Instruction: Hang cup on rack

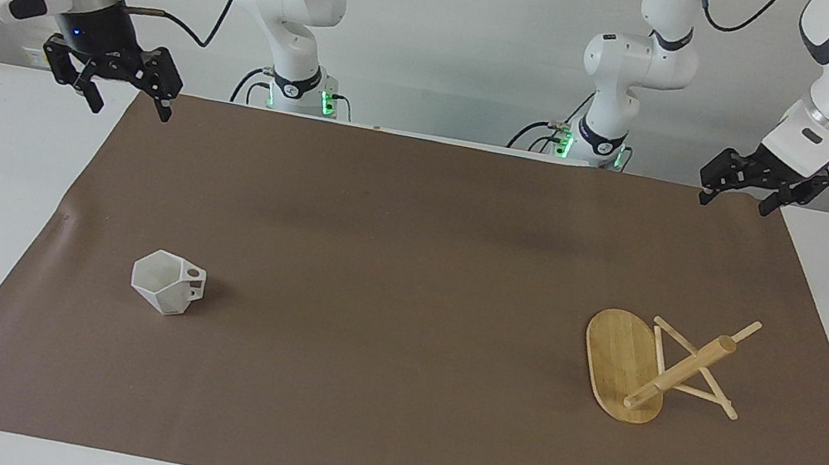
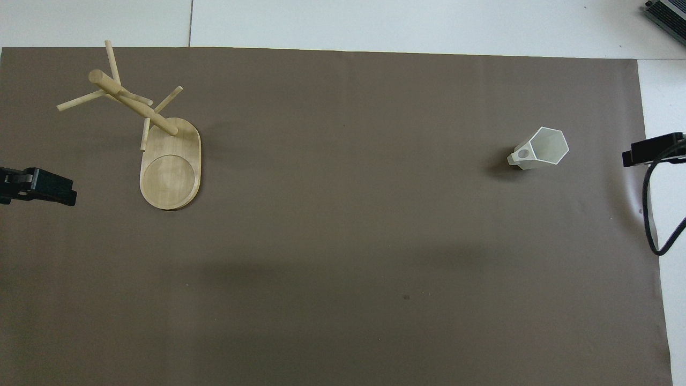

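The facing view shows both grippers whole: left gripper (image 1: 742, 195) and right gripper (image 1: 122, 91) spread wide; overhead crops them. Cup (image 1: 168, 283) and rack (image 1: 653, 365) stand apart.

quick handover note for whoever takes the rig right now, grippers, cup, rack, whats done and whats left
Left gripper: open, empty, waiting raised near the middle of the mat's edge at its own end.
Right gripper: open, empty, raised near the middle of the mat's opposite edge.
Cup: upright on the mat toward the right arm's end, untouched.
Rack: standing on the mat toward the left arm's end, pegs bare.
Done: nothing. Left: grasp the cup, carry it over, hang it by the handle.
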Tool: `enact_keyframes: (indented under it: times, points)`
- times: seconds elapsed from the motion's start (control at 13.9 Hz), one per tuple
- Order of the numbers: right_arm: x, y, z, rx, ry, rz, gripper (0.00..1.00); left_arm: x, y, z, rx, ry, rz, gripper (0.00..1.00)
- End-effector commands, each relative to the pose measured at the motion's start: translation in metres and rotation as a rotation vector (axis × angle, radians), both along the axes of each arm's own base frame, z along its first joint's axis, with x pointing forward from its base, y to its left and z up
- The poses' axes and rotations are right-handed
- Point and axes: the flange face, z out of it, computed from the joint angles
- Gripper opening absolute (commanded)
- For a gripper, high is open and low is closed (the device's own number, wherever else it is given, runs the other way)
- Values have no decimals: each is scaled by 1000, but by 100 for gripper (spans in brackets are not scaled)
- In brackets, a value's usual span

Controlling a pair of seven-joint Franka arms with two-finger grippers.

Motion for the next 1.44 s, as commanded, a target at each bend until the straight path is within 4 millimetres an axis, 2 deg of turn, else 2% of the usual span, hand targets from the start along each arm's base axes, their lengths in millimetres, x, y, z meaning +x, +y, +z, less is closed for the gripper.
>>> enact_keyframes:
  times: [0.0, 0.65, 1.36]
  points:
    - [-6, 1, 0, 18, -16, -15, 100, -4, 2, -2, 11, -14, 11, 100]
    - [-6, -2, 0, 13, -15, -19, 100, -3, 2, -2, 11, -15, 8, 100]
    - [-5, -15, -2, 0, -23, -43, 100, 2, 0, 14, 8, -70, 0, 100]
